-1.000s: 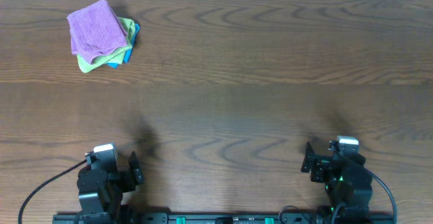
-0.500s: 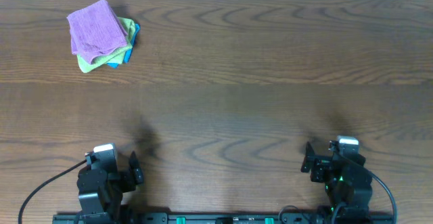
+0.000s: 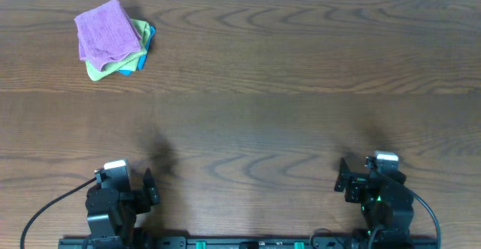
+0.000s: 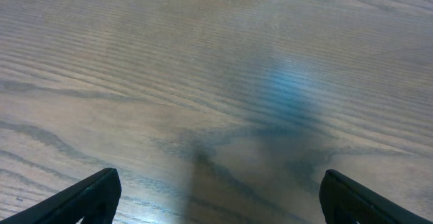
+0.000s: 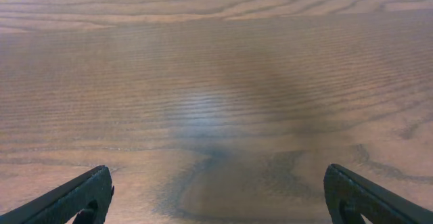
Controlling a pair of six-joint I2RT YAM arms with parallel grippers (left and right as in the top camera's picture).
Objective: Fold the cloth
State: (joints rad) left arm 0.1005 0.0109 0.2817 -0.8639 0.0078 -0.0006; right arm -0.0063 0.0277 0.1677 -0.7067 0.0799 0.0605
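Observation:
The lilac cloth (image 3: 107, 29) lies at the far left of the table in the overhead view, on top of a small stack and partly folded over on itself. My left gripper (image 3: 129, 186) is parked at the near edge, far from the cloth. Its jaws stand wide apart over bare wood (image 4: 216, 198). At the near right, my right gripper (image 3: 364, 178) is also open with only table between its fingers (image 5: 216, 191). Neither wrist view shows the cloth.
Under the lilac cloth are a lime-green cloth (image 3: 96, 70) and a bright blue cloth (image 3: 149, 37), their edges sticking out. The wooden table (image 3: 285, 106) ends at a pale strip along the far edge. Both arm bases sit on a rail at the near edge.

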